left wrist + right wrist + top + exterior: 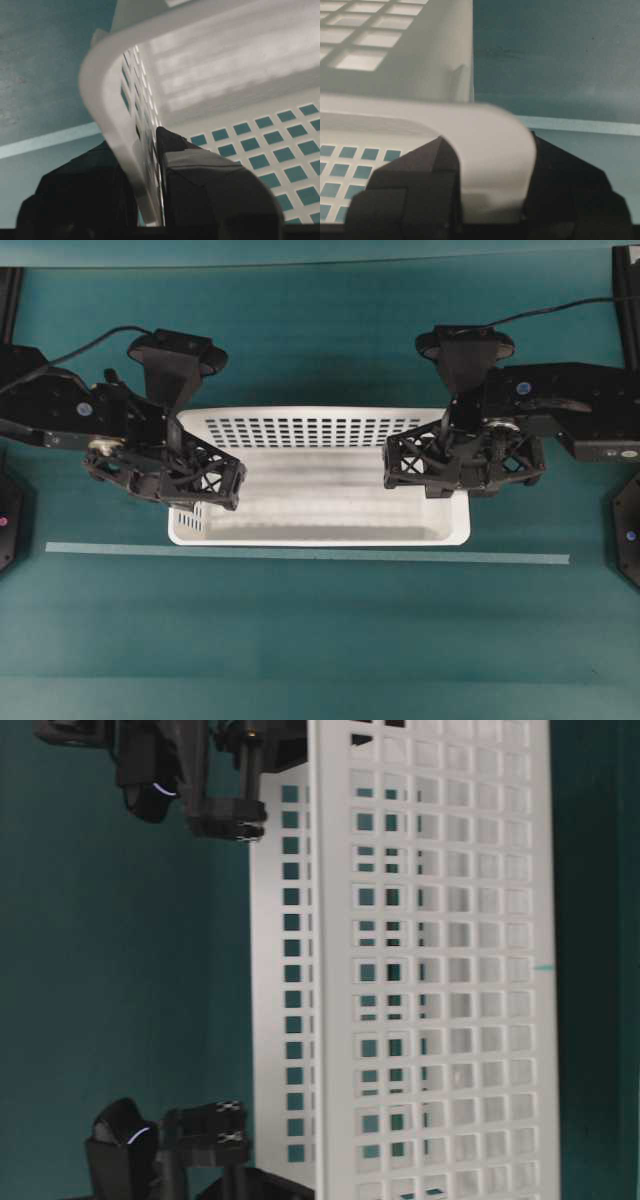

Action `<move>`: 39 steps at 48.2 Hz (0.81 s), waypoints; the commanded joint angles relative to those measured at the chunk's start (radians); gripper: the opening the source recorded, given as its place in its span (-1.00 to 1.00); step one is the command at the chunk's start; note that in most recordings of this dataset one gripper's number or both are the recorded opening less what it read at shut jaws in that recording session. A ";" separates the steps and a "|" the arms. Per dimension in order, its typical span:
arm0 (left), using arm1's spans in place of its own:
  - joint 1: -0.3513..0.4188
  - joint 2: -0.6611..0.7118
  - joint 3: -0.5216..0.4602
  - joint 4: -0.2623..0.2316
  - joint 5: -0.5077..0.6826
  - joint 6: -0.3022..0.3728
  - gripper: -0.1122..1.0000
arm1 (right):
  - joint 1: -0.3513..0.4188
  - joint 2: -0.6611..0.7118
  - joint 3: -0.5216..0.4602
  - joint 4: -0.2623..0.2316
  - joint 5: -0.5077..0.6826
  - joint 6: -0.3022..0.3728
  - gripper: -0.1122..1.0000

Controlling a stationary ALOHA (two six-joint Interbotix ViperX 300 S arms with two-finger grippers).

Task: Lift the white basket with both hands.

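The white basket (310, 430) lies lengthwise across the middle of the teal table, its slotted walls filling the table-level view (430, 970). My left gripper (190, 495) is at the basket's left end. In the left wrist view it (150, 165) is shut on that end's wall, one finger inside the basket (225, 75) and one outside. My right gripper (455, 475) is at the right end. In the right wrist view it (492, 175) is shut on the rounded rim (490, 140), a finger on each side. I cannot tell whether the basket's floor touches the table.
A pale tape line (300, 553) runs across the teal table (320, 640) just in front of the basket. Flat black frames stand at the left edge (8, 515) and the right edge (628, 530). Both arms reach in from the sides.
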 commanded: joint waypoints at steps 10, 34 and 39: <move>-0.009 0.049 -0.017 0.006 -0.058 0.006 -0.66 | 0.037 0.072 0.014 0.011 -0.044 -0.009 -0.44; 0.025 0.080 -0.009 0.008 -0.101 0.017 -0.71 | 0.044 0.100 0.067 0.021 -0.153 -0.009 -0.44; 0.028 0.081 -0.006 0.008 -0.101 0.017 -0.72 | 0.040 0.100 0.077 0.021 -0.166 -0.011 -0.44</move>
